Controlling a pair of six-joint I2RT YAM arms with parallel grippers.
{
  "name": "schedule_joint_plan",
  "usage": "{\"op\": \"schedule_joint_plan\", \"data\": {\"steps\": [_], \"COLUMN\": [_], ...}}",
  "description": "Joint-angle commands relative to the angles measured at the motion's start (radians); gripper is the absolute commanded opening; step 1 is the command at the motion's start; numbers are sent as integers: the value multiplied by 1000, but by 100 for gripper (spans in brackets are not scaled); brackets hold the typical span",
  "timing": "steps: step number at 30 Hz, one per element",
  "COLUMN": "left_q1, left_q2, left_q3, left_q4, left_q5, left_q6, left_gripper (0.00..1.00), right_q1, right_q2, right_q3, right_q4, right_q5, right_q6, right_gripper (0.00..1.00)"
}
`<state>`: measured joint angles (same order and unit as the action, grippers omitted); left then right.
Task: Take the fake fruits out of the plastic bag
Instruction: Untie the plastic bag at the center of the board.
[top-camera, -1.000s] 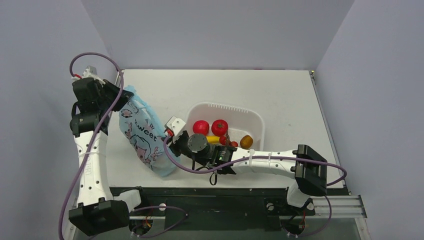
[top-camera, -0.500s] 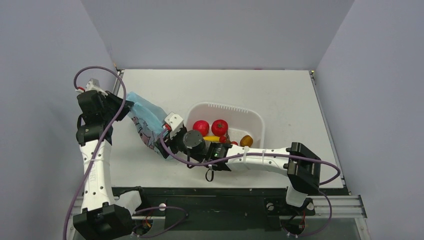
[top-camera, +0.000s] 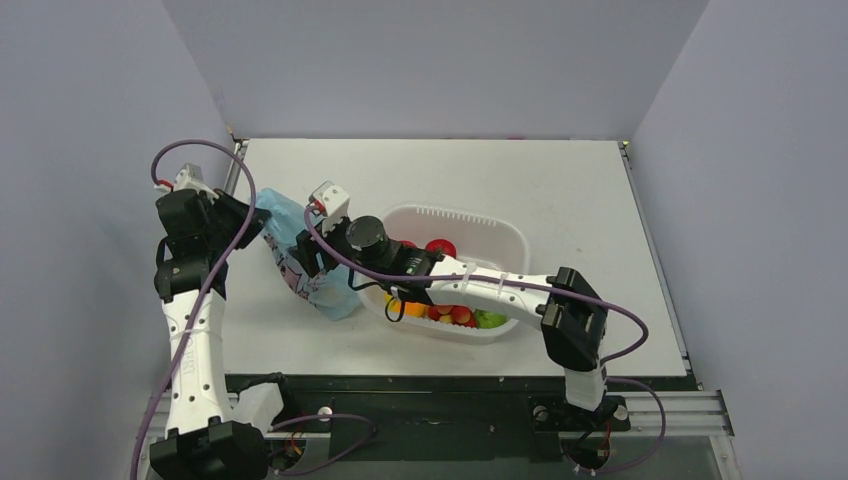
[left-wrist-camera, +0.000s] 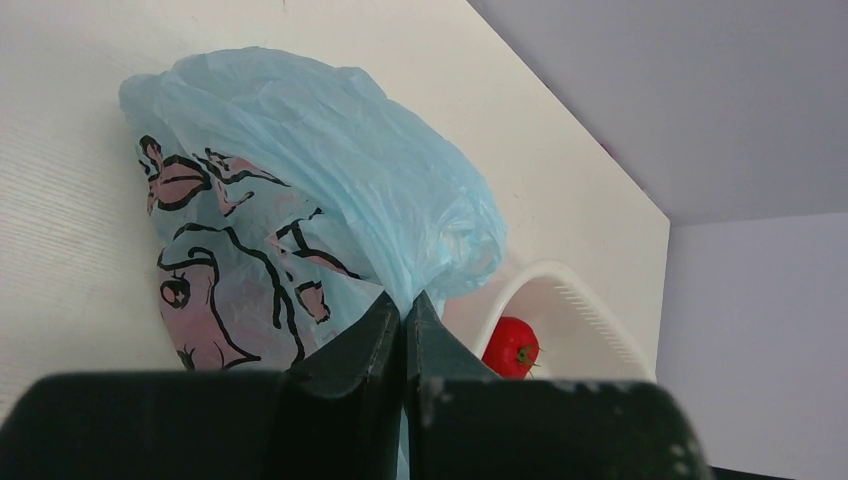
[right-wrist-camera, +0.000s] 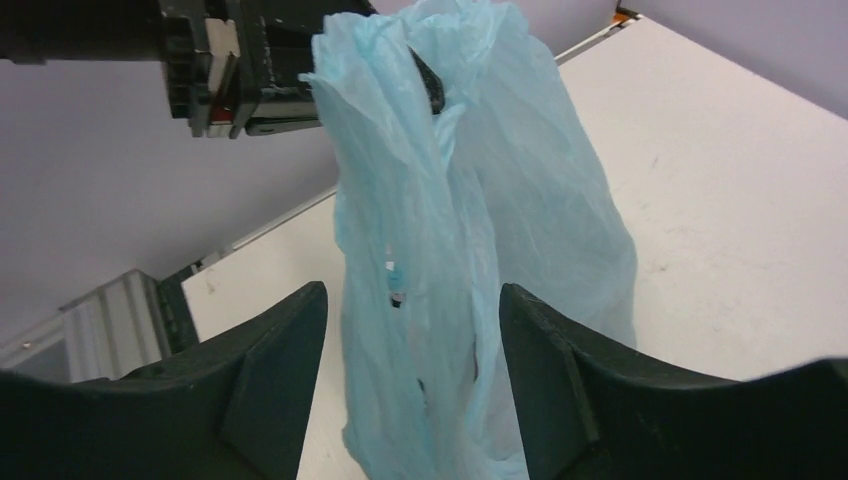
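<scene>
The light-blue plastic bag (top-camera: 283, 228) with its pink-and-dark cartoon print hangs bunched left of the white tub, its bottom on the table. My left gripper (top-camera: 248, 213) is shut on the bag's gathered top; the left wrist view shows the jaws (left-wrist-camera: 405, 305) pinching the plastic (left-wrist-camera: 300, 180). My right gripper (top-camera: 312, 262) is open at the bag's right side. In the right wrist view its fingers (right-wrist-camera: 412, 300) straddle the bag (right-wrist-camera: 420, 200) while closing. A red round fruit (top-camera: 440, 246) lies in the tub, also seen from the left wrist (left-wrist-camera: 512, 345). Anything inside the bag is hidden.
The white tub (top-camera: 500, 232) stands right of the bag, its rim in the left wrist view (left-wrist-camera: 580, 290). My right arm reaches across it. Small orange, red and green pieces (top-camera: 452, 312) lie along its near side. Grey walls enclose the table.
My right gripper swung from the tub's near-left corner up and left to the bag. My left gripper lowered the bag's top, so the bag stands shorter and more bunched.
</scene>
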<state>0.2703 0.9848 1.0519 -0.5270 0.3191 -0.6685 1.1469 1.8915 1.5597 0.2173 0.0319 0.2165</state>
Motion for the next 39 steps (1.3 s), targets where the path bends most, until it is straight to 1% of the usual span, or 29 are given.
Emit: {"op": "schedule_joint_plan", "data": {"steps": [1, 2, 3, 4, 5, 6, 7, 8, 9, 11, 12, 14, 17, 20, 21, 22, 23, 24, 25, 26, 27, 28, 29, 30, 31, 32, 33, 35, 39], "left_q1": [8, 8, 8, 9, 10, 13, 20, 25, 37, 57, 63, 83, 118, 128, 128, 129, 129, 130, 130, 129, 129, 127, 126, 120, 108, 101, 81, 51, 11], "left_q2": [21, 28, 42, 51, 71, 82, 108, 121, 152, 203, 220, 271, 355, 385, 383, 373, 364, 343, 329, 296, 278, 234, 213, 163, 134, 80, 50, -63, -217], "left_q3": [63, 72, 90, 99, 119, 131, 152, 171, 182, 203, 215, 239, 285, 313, 307, 301, 288, 281, 267, 259, 243, 236, 218, 207, 182, 167, 136, 82, -19], "left_q4": [21, 20, 20, 22, 23, 28, 32, 41, 47, 71, 93, 116, 109, 103, 103, 104, 108, 108, 101, 99, 82, 59, 46, 18, 4, -23, -37, -79, -139], "left_q5": [13, 8, -6, -16, -32, -36, -36, -30, -11, 28, 39, 63, 122, 162, 167, 174, 179, 185, 186, 182, 176, 152, 135, 89, 62, 2, -37, -187, -331], "left_q6": [24, 27, 30, 32, 35, 36, 31, 28, 16, -9, -18, -36, -45, -43, -41, -38, -34, -23, -16, 0, 10, 28, 37, 57, 68, 87, 95, 107, 87], "left_gripper": [0, 0, 0, 0, 0, 0, 0, 0, 0, 0, 0, 0, 0, 0, 2, 17, 22, 32, 39, 51, 57, 68, 71, 75, 76, 79, 79, 80, 79], "right_q1": [5, 6, 10, 15, 19, 27, 32, 43, 50, 73, 88, 108, 128, 140, 139, 139, 135, 132, 126, 123, 118, 116, 110, 108, 102, 99, 94, 84, 63], "right_q2": [-15, -37, -51, -86, -103, -140, -155, -182, -192, -211, -210, -197, -174, -160, -159, -160, -163, -163, -163, -163, -161, -160, -161, -162, -162, -162, -161, -157, -148], "right_q3": [56, 47, 37, 3, -47, -75, -126, -151, -197, -251, -267, -304, -340, -348, -345, -337, -333, -324, -319, -309, -304, -293, -289, -283, -281, -275, -272, -260, -235], "right_q4": [-6, -16, -17, -8, 13, 25, 47, 57, 69, 82, 86, 88, 88, 98, 97, 96, 96, 97, 97, 96, 95, 91, 91, 92, 92, 94, 96, 93, 80], "right_q5": [-112, -117, -119, -118, -120, -122, -125, -133, -139, -150, -154, -161, -167, -168, -167, -163, -159, -157, -157, -158, -157, -157, -156, -155, -154, -153, -147, -132, -130], "right_q6": [13, 16, 16, 15, 16, 17, 17, 18, 17, 6, -4, -12, -10, -2, -4, -6, -10, -11, -11, -11, -9, -7, -3, -1, 6, 9, 16, 28, 53], "right_gripper": [50, 46, 40, 36, 30, 26, 19, 16, 10, 2, 0, 0, 0, 0, 0, 0, 0, 0, 0, 0, 0, 0, 0, 0, 0, 0, 0, 0, 0]}}
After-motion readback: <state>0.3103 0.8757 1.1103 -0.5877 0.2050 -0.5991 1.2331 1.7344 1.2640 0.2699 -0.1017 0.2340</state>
